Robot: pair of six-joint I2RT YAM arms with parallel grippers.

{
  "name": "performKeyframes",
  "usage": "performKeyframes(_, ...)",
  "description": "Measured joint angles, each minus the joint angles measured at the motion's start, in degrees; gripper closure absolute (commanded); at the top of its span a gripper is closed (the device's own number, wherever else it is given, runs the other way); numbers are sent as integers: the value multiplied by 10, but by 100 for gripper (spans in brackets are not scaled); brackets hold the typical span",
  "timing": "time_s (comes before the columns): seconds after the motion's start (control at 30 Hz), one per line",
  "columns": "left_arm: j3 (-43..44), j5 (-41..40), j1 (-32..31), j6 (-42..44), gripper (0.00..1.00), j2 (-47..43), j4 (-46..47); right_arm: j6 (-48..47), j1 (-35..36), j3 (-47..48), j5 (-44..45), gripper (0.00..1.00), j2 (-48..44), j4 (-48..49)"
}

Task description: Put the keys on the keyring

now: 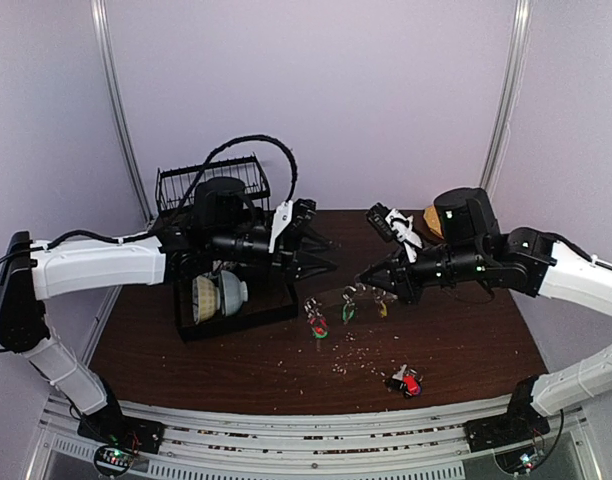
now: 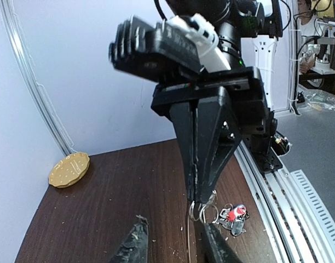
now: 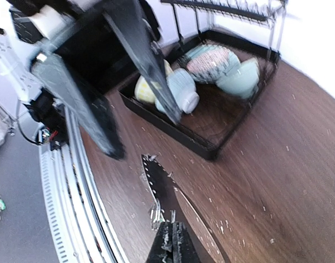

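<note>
My right gripper (image 1: 362,280) is shut on the keyring (image 2: 188,236), a thin grey wire loop seen nearly edge-on in the right wrist view (image 3: 150,183). It holds the loop above the table's middle. Keys with red, green and yellow tags (image 1: 317,323) hang under the loop in the top view. Small split rings (image 2: 203,210) hang at the right gripper's tips. My left gripper (image 1: 333,254) is open and empty. It faces the right gripper, and its fingers (image 2: 133,247) straddle the wire. A loose bunch of keys with red and black tags (image 1: 406,381) lies near the table's front edge.
A black tray with several bowls (image 1: 222,296) stands at the left under my left arm, with a wire basket (image 1: 208,184) behind it. A round tan plate (image 1: 432,222) lies at the back right. Crumbs are scattered over the dark wooden table (image 1: 456,345).
</note>
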Motion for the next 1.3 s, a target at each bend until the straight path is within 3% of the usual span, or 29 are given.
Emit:
performKeyframes(0.23, -150, 1, -3, -123, 61, -14, 251, 15, 0, -99, -58, 100, -46, 203)
performKeyframes(0.37, -163, -21, -6, -154, 69, -13, 299, 42, 0, -149, -84, 100, -38, 310)
performKeyframes(0.53, -127, -21, -6, -159, 73, -3, 297, 56, 0, -152, -78, 100, -27, 358)
performKeyframes(0.67, -124, -22, -6, -159, 74, -2, 290, 57, 1, -152, -20, 100, -38, 373)
performKeyframes(0.83, -129, -73, -5, -158, 71, -8, 271, 30, 1, -152, 7, 100, -43, 382)
performKeyframes(1.1, -45, 1, 19, -170, 68, -35, 153, -67, -9, -127, -46, 100, -43, 292)
performKeyframes(1.3, -18, -70, 23, -116, 69, -65, 82, -94, -10, -109, -100, 100, -43, 249)
